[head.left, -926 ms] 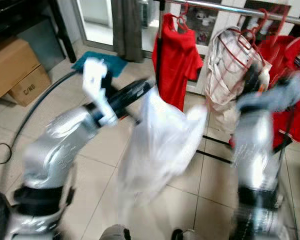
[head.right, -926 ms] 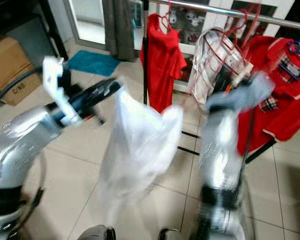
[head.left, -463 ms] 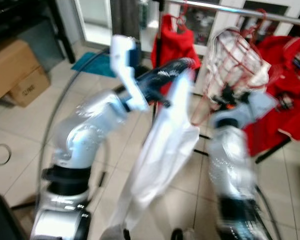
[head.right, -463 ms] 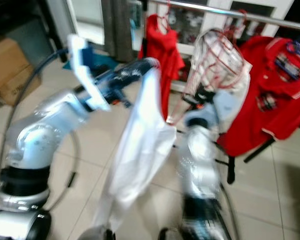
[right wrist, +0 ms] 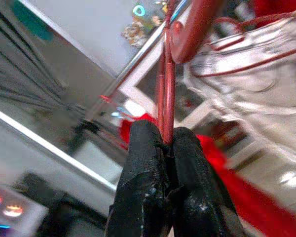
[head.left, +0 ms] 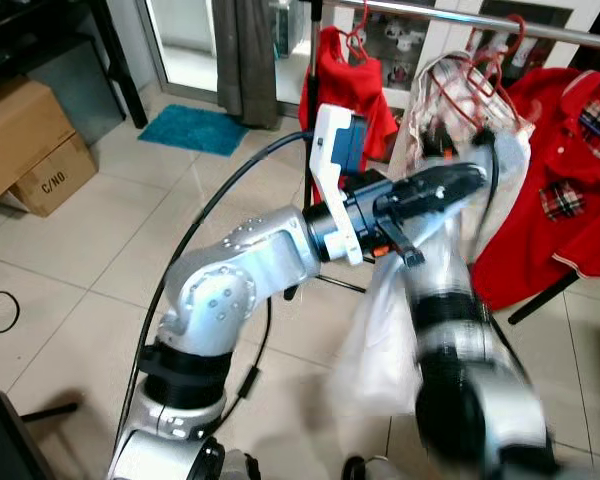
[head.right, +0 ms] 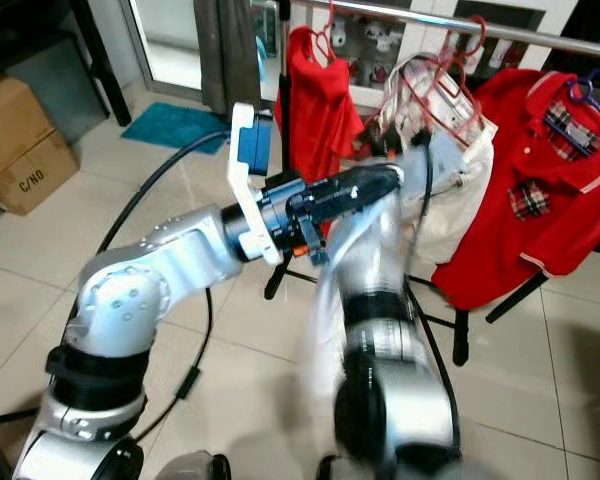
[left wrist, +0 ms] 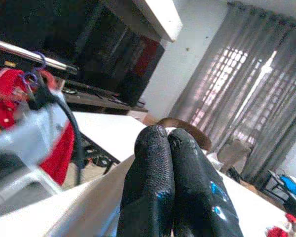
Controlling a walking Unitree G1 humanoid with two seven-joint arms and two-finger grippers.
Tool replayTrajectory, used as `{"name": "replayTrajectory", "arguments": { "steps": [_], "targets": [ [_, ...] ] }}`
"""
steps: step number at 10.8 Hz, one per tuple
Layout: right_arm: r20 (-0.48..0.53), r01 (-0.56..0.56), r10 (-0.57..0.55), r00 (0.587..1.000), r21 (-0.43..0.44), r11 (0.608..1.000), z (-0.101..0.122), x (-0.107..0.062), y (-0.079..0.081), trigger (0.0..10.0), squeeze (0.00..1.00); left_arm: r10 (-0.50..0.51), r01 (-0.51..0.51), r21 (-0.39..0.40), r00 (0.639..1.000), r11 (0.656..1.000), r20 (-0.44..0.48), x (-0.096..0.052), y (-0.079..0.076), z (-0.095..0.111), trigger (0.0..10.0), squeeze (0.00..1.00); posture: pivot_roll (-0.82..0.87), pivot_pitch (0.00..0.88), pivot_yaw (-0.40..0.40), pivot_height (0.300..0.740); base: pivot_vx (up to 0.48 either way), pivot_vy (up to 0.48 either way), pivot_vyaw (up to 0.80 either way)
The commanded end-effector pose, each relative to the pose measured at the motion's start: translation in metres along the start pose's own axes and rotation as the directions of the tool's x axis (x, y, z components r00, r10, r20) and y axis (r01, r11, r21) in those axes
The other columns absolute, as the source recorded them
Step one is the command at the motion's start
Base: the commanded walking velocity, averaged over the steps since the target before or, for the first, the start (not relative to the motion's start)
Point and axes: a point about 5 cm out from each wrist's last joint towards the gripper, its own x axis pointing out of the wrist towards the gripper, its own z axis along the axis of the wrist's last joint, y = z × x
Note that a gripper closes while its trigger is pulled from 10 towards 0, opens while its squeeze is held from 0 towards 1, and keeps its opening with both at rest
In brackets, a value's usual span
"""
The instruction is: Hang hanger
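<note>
Reaching up across the head views, the left arm [head.left: 240, 270] stretches toward the clothes rail [head.left: 540, 28] at about one o'clock; the left gripper [head.left: 435, 190] has its black fingers pressed together just below the clothes, with a pale white garment [head.left: 375, 340] hanging beneath it; the right arm [head.left: 470, 370] rises blurred at about five o'clock, and its gripper is hidden among the hanging clothes; a red wire hanger [head.right: 435, 85] sits at about twelve o'clock by the rail, over a white plaid shirt [head.right: 450, 190]; a small red shirt [head.left: 345, 85] hangs at nine o'clock of it and a big red polo [head.left: 565, 180] at three o'clock; a cardboard box [head.left: 25, 145] and a teal mat [head.left: 192, 128] lie on the tiled floor [head.left: 70, 250] toward ten o'clock.

Left wrist view: the left gripper's fingers [left wrist: 150, 192] are clenched tip to tip, with white cloth [left wrist: 84, 210] running just beside them; whether it is pinched I cannot tell.

Right wrist view: the right gripper [right wrist: 166, 148] is clamped on the hanger's thin red wire [right wrist: 166, 84], which rises toward the rail at about twelve o'clock; the white shirt [right wrist: 246, 94] lies at two o'clock.
</note>
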Motion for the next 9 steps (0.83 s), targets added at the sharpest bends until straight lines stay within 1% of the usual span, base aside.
{"name": "replayTrajectory", "arguments": {
  "steps": [1,2,3,5,6,7,8,9],
  "targets": [
    [0.042,-0.034,0.032,0.999,0.037,0.999,0.012,0.006,0.001,10.0,0.00,0.018,-0.018,0.024,1.000,1.000,-0.011,-0.007,0.000,0.000,0.0,0.00,0.09,0.084,0.014,0.740,0.000,0.000,0.00],
    [0.074,-0.047,0.047,0.996,-0.011,0.999,0.023,0.011,-0.006,10.0,0.00,0.064,-0.063,0.044,0.998,0.997,-0.005,-0.016,0.006,0.003,0.0,0.00,0.09,0.081,0.016,0.740,0.000,0.000,0.00],
    [0.119,-0.007,0.014,0.993,-0.063,0.998,0.042,0.015,-0.031,10.0,0.00,0.106,-0.104,0.080,0.994,0.991,-0.019,-0.029,0.013,0.007,0.0,0.00,0.08,0.076,0.020,0.740,0.000,0.000,0.00],
    [0.184,0.039,-0.024,0.983,-0.075,0.996,0.071,0.016,-0.063,10.0,0.00,0.156,-0.152,0.103,0.987,0.983,-0.028,-0.048,0.020,0.008,0.0,0.00,0.07,0.069,0.021,0.740,0.000,0.000,0.00],
    [0.209,0.028,-0.007,0.978,-0.097,0.995,0.087,0.014,-0.075,10.0,0.00,0.194,-0.188,0.112,0.980,0.976,-0.040,-0.060,0.023,0.008,0.0,0.00,0.07,0.068,0.021,0.740,0.000,0.000,0.00],
    [0.219,0.015,0.011,0.976,-0.115,0.993,0.097,0.008,-0.082,10.0,0.00,0.234,-0.225,0.123,0.970,0.967,-0.068,-0.072,0.026,0.004,0.0,0.00,0.06,0.067,0.021,0.740,0.000,0.000,0.00],
    [0.194,-0.012,0.046,0.980,-0.174,0.985,0.102,-0.003,-0.087,10.0,0.00,0.310,-0.292,0.147,0.944,0.945,-0.117,-0.088,0.032,-0.003,0.0,0.00,0.05,0.066,0.018,0.740,0.000,0.000,0.00],
    [0.176,-0.021,0.057,0.983,-0.202,0.979,0.102,-0.008,-0.088,10.0,0.00,0.339,-0.317,0.159,0.932,0.935,-0.131,-0.093,0.034,-0.006,0.0,0.00,0.05,0.065,0.017,0.740,0.000,0.000,0.00]
  ]
}}
